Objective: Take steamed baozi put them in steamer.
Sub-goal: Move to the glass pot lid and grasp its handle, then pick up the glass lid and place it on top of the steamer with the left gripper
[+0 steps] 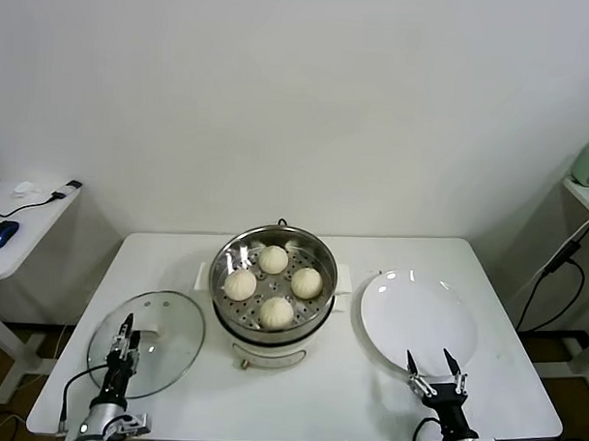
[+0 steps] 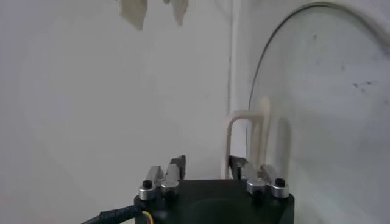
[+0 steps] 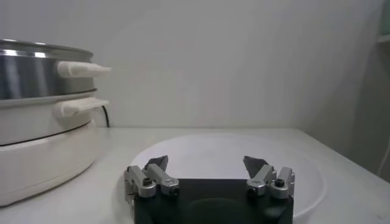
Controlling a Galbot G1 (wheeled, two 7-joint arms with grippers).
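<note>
Four buns sit in the steamer at the middle of the counter, spaced apart on the perforated tray, probably so steam can pass around each. The white plate to the right of the pot lies bare; my guess is it was the source dish, so the loading looks done. The glass lid lies flat on the counter to the pot's left, off the pot so the opening stays free. The left end effector stands over the lid with its tips on either side of the handle; the jaws look part-way in, with no firm grip evident, which reads as lining up to cover the pot. The right end effector hangs just over the near rim of the plate, jaws wide and holding nothing, seemingly parked.
</note>
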